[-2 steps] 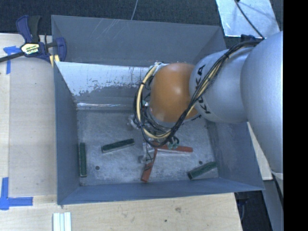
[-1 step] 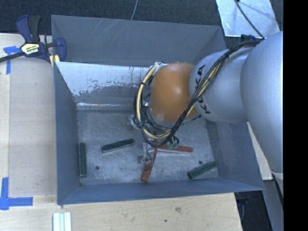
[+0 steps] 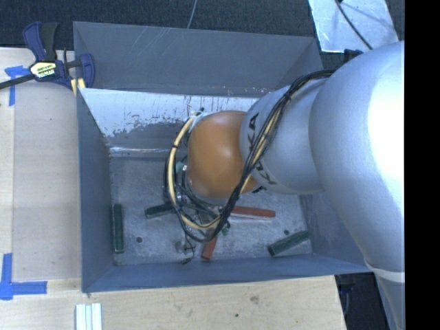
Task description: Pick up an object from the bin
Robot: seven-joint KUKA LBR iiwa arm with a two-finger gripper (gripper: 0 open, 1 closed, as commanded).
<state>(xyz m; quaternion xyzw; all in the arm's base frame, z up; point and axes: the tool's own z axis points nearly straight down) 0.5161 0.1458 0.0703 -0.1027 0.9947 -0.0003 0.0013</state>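
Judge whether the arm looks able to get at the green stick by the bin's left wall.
Probably yes: the green stick lies alone, nothing on it, left of the arm; the near wall may crowd the grasp.

The bin (image 3: pixel 94 205) is dull grey metal, its back wall scratched. The arm's silver shell (image 3: pixel 357 143) and orange cover (image 3: pixel 214 155) look smooth.

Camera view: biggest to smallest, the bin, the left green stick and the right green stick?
1. Bin.
2. Left green stick and right green stick look about the same length, so I can't rank those two.
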